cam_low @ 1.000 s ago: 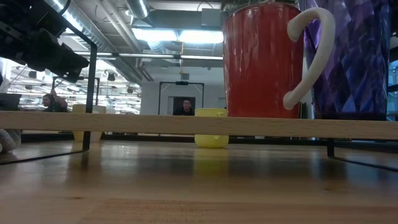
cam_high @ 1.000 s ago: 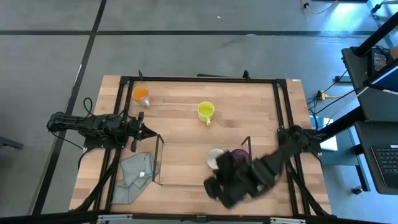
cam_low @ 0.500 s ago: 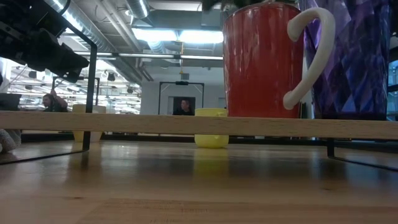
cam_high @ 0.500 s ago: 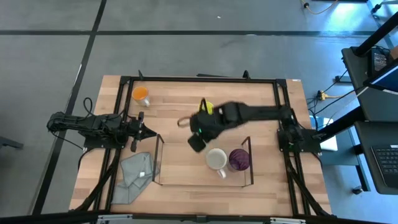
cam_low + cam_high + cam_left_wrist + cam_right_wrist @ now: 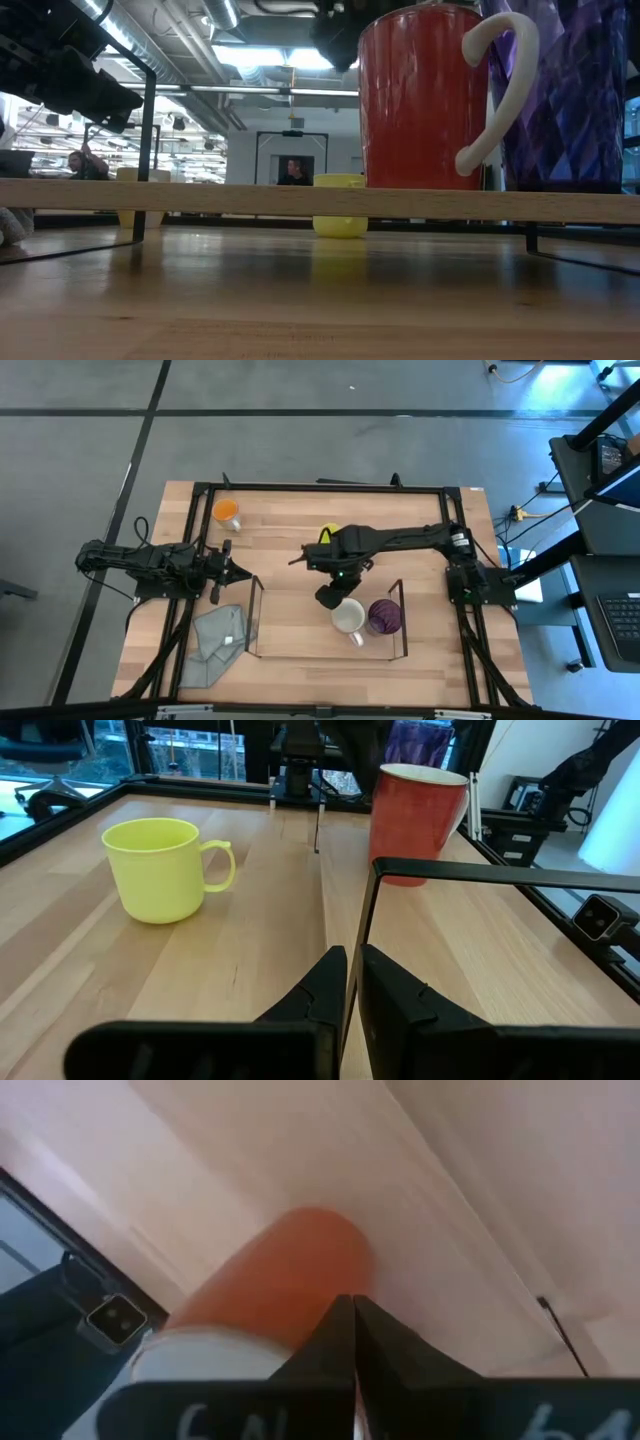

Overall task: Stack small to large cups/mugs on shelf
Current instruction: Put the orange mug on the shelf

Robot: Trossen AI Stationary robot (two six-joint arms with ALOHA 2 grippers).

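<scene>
The white mug point(image 5: 348, 616), red outside, and the purple tumbler point(image 5: 384, 617) stand upright side by side on the open shelf point(image 5: 325, 656). The yellow mug point(image 5: 329, 534) stands beyond the shelf, partly under my right arm. It also shows in the left wrist view point(image 5: 160, 868). The orange cup point(image 5: 226, 511) stands at the far left. My right gripper point(image 5: 328, 598) is shut, just off the white mug's far left side and above it point(image 5: 340, 30). The mug's red wall point(image 5: 290, 1280) shows blurred past the fingers. My left gripper point(image 5: 346, 982) is shut, by the top of the shelf's far left corner point(image 5: 254, 579).
A crumpled grey cloth point(image 5: 220, 638) lies left of the shelf near the front edge. A dark frame point(image 5: 320, 487) runs round the table. People point(image 5: 293, 172) show in the room beyond the table.
My right arm has swung from over the table's near edge, in front of the shelf, toward the far side and left. Its gripper now stands by the white mug's far left side. The mugs and the tumbler have stayed in place.
</scene>
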